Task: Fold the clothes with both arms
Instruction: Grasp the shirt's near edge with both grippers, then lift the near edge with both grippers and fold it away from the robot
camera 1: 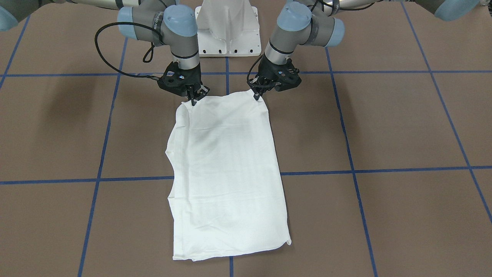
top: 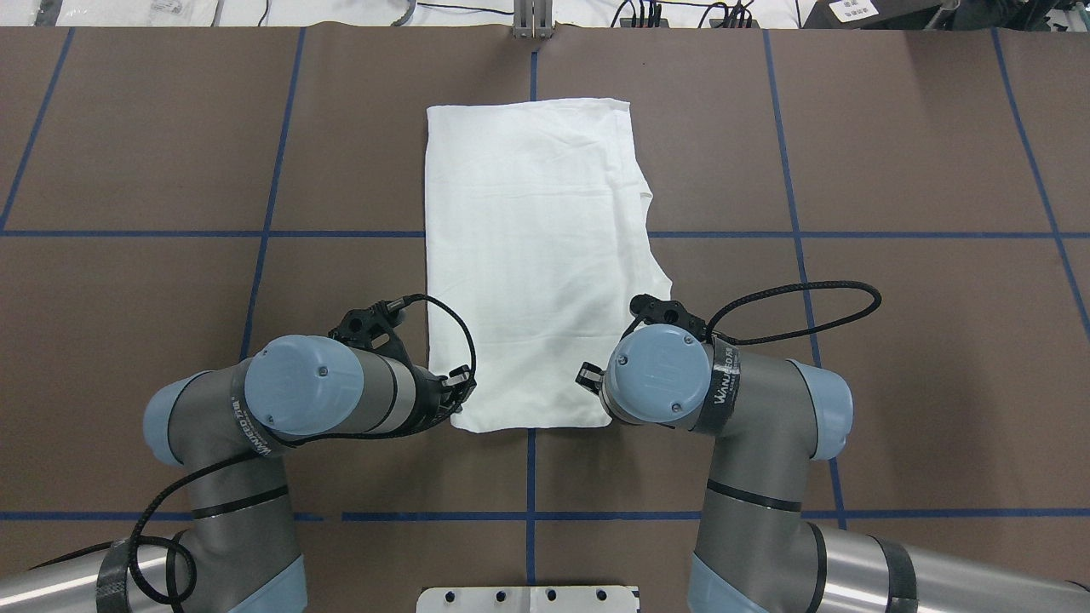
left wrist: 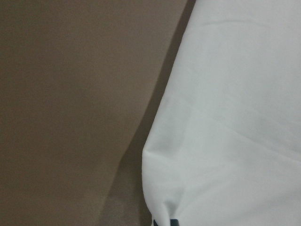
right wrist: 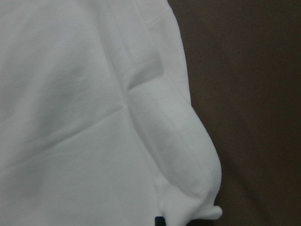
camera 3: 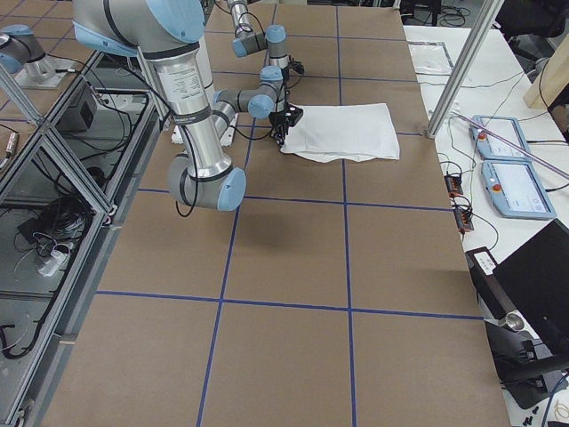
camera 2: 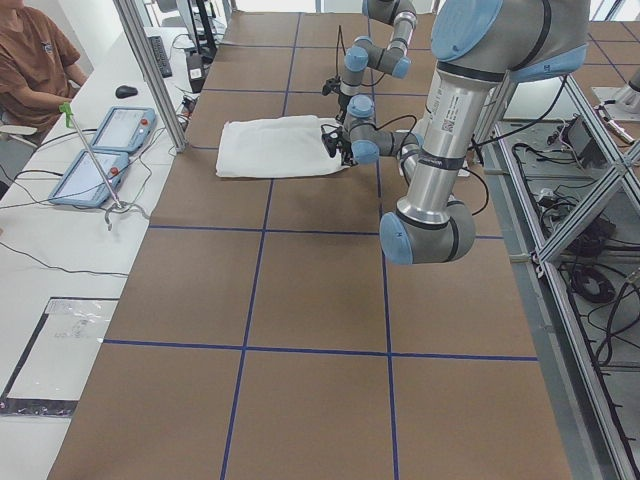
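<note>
The clothes (camera 1: 226, 161) are one white shirt, folded into a long rectangle and lying flat on the brown table (top: 894, 170). No print or collar shows. My left gripper (camera 1: 256, 96) is shut on the corner of the end nearest the robot, on the right in the front-facing view. My right gripper (camera 1: 193, 100) is shut on the other near corner. From overhead, the left gripper (top: 456, 398) and right gripper (top: 594, 380) sit at the near edge of the clothes (top: 536, 247). Both wrist views show white cloth (left wrist: 225, 117) (right wrist: 84, 117) bunching at a dark fingertip.
The white pedestal base (camera 1: 227, 27) stands just behind the grippers. Blue tape lines (top: 800, 234) grid the table. A side bench holds two tablets (camera 2: 100, 150) beside a metal post (camera 2: 150, 70), and a person (camera 2: 30, 60) sits there.
</note>
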`<state>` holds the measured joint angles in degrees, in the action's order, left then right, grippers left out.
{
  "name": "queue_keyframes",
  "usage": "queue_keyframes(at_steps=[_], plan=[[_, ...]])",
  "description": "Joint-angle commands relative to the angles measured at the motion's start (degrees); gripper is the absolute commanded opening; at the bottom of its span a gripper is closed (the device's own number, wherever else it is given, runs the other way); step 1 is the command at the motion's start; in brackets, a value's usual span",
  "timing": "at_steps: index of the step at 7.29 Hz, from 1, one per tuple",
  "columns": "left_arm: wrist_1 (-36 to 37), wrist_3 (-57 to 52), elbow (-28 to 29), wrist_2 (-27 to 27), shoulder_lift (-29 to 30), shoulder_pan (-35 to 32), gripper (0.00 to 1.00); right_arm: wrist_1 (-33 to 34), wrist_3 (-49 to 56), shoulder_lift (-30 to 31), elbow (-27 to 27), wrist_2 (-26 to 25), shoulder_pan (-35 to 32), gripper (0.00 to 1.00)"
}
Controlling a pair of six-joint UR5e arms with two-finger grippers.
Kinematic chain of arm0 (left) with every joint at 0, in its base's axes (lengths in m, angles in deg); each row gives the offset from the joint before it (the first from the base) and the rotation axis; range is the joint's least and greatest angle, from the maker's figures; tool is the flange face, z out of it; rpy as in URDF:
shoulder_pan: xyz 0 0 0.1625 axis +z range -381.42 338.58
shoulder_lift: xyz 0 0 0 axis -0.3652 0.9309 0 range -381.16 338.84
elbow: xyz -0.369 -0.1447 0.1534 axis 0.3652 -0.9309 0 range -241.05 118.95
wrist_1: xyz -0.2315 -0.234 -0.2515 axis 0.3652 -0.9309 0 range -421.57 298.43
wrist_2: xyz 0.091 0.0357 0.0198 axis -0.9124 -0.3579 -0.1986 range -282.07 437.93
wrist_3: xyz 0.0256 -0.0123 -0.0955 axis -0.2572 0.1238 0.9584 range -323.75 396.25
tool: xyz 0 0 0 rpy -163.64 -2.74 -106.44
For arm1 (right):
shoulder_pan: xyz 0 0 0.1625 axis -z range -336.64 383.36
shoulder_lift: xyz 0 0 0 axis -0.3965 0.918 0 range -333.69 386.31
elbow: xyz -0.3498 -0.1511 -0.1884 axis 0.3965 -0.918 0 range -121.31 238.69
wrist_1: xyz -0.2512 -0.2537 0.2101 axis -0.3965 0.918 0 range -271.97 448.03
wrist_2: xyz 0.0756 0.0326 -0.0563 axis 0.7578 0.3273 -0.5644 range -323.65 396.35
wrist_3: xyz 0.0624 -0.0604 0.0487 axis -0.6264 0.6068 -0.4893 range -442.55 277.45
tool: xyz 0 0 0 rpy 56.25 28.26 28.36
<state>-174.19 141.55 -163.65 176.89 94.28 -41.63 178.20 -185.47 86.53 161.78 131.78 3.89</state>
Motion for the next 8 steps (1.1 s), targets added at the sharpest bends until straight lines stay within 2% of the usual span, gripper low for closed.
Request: queue_keyframes(at_steps=[1,2,4,5,6,7,8], plan=[[0.12,0.0,-2.23,0.0,-0.38,0.09,0.0,0.09,-0.18,0.15,2.54,0.28,-0.31,0.0],[0.38,0.0,-4.68,-0.09,-0.65,0.44,0.0,0.62,-0.09,1.2,6.65,0.63,-0.66,0.0],[2.75,0.09,-12.92,-0.18,-5.02,5.59,0.0,0.71,-0.35,5.77,15.35,1.33,2.48,0.0],[5.19,0.18,-18.1,-0.18,-7.48,7.63,0.0,1.14,-0.36,7.78,19.74,3.86,3.89,0.0],[10.61,0.26,-24.07,-0.09,-7.94,9.39,0.0,3.67,-0.36,8.5,23.61,9.1,4.08,0.0],[15.1,0.26,-28.4,0.26,-7.86,9.49,0.0,4.05,-0.36,7.99,25.04,11.16,4.08,0.0],[16.11,0.09,-29.92,0.61,-7.86,8.54,0.0,4.05,-0.36,6.94,25.41,11.27,3.13,0.0]])
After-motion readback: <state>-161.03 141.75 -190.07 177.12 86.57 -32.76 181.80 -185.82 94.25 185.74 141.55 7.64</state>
